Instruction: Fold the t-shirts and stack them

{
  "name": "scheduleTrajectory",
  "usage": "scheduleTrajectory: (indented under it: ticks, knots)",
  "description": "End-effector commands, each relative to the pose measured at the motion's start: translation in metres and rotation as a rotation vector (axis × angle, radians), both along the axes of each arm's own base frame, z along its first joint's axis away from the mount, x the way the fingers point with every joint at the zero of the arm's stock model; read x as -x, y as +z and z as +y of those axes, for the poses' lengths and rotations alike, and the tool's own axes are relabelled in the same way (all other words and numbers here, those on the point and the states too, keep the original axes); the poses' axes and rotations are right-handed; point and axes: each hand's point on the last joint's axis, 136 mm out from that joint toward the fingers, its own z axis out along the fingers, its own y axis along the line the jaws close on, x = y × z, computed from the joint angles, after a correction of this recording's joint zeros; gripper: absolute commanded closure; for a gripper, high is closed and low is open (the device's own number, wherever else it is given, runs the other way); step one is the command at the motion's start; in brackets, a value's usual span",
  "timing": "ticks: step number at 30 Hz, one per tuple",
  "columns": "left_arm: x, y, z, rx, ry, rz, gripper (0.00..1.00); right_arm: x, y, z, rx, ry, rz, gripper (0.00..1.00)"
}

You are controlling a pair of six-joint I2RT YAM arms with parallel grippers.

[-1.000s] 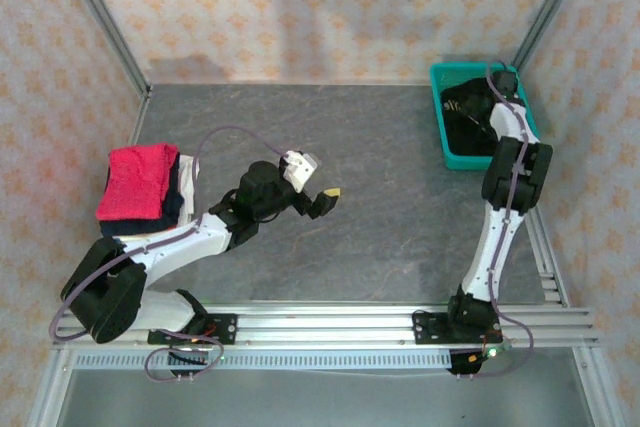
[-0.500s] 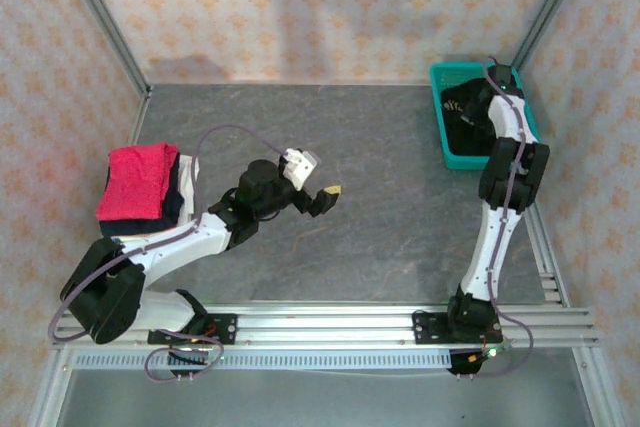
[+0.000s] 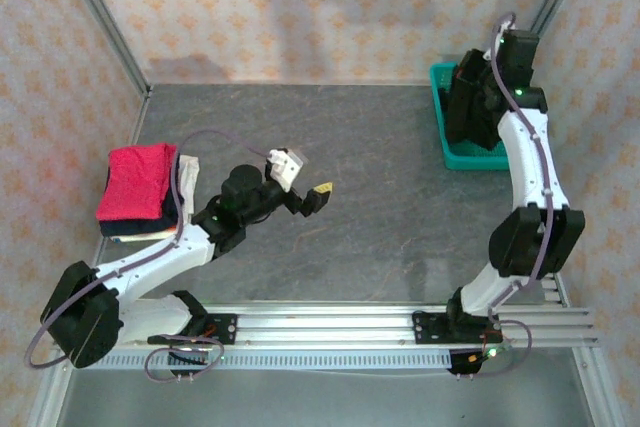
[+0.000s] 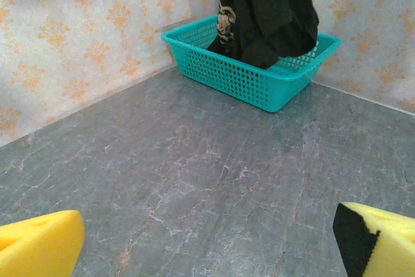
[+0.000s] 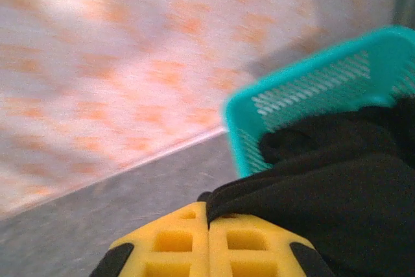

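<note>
One black tee (image 4: 269, 11) hangs bunched straight above the basket (image 4: 233, 72), with its lower folds dipping inside the teal walls and a beige emblem (image 4: 225, 21) showing on the cloth. Holding it up is the right gripper (image 5: 207, 238), its yellow pads (image 5: 256, 241) pressed tight together on the upper edge of the cloth, high over the basket. Well apart from the basket, the left gripper (image 4: 207, 244) hovers well above the table (image 3: 380, 197), facing the basket with its jaws spread wide and nothing between them. Far across the table from the basket, the crimson tee (image 3: 135, 179) lies folded on top of a pile (image 3: 178, 197) of darker folded cloth.
</note>
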Motion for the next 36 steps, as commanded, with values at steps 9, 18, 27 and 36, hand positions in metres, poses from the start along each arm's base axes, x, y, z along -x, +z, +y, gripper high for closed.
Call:
scheduleTrajectory:
  ticks: [9, 18, 27, 36]
  knots:
    - [0.000, -0.013, 0.011, -0.029, 0.056, 0.009, 0.00, 0.092, 0.145, 0.175, -0.068, 0.588, -0.306, 1.00]
    - [0.000, -0.025, 0.021, -0.066, 0.100, 0.027, 0.00, 0.039, 0.084, 0.189, -0.141, 0.539, -0.112, 1.00]
    - [-0.022, -0.041, 0.061, -0.018, 0.341, 0.127, 0.00, -0.016, -0.073, 0.080, -0.116, 0.019, 0.204, 0.14]
    - [-0.045, -0.083, 0.143, 0.194, 0.809, 0.432, 0.00, 0.018, -0.147, 0.152, 0.076, 0.241, 0.305, 0.13]
